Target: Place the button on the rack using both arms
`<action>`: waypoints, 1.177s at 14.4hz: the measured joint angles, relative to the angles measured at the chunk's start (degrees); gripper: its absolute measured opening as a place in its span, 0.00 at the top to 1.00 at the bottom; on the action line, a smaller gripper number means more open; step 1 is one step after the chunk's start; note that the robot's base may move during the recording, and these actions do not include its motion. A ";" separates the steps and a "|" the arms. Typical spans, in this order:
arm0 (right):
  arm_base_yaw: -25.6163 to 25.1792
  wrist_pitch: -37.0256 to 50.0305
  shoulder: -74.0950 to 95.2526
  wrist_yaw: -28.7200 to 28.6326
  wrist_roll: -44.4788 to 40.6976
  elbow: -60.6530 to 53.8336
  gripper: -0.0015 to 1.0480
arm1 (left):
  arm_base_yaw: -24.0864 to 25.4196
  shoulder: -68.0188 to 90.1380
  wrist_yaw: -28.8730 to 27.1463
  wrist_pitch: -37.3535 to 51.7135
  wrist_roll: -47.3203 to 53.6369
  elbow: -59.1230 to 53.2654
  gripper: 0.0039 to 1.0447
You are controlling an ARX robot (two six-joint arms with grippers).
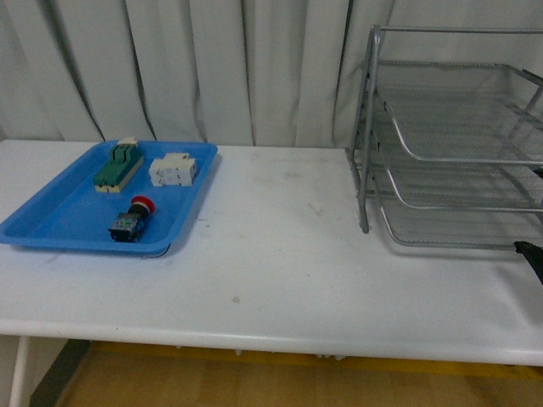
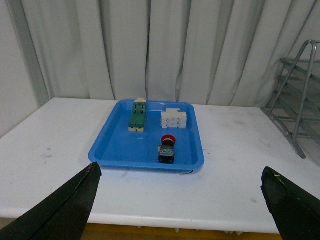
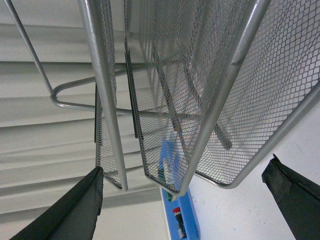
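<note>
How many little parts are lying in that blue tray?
3. A green-and-cream connector strip at the far left, a white terminal block beside it to the right, and the red-capped button nearer the front. None appears hidden.

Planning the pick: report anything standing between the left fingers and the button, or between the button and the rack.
Nothing visible blocks either path. Between the open left fingers and the button lies only the low near rim of the blue tray. The white block and green strip sit behind the button. Bare table runs to the rack.
</note>
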 joint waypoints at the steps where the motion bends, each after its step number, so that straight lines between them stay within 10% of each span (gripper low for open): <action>1: 0.00 0.00 0.31 0.04 -0.17 0.37 0.06 | 0.00 0.00 0.00 0.00 -0.02 0.00 0.06; 10: -1.86 -0.15 7.13 0.42 -4.20 7.26 0.06 | 0.00 0.00 0.00 0.00 -0.02 0.00 0.06; 17: -0.70 -0.85 7.32 1.16 -4.68 11.08 0.73 | 0.00 0.00 0.00 0.00 -0.02 0.00 0.06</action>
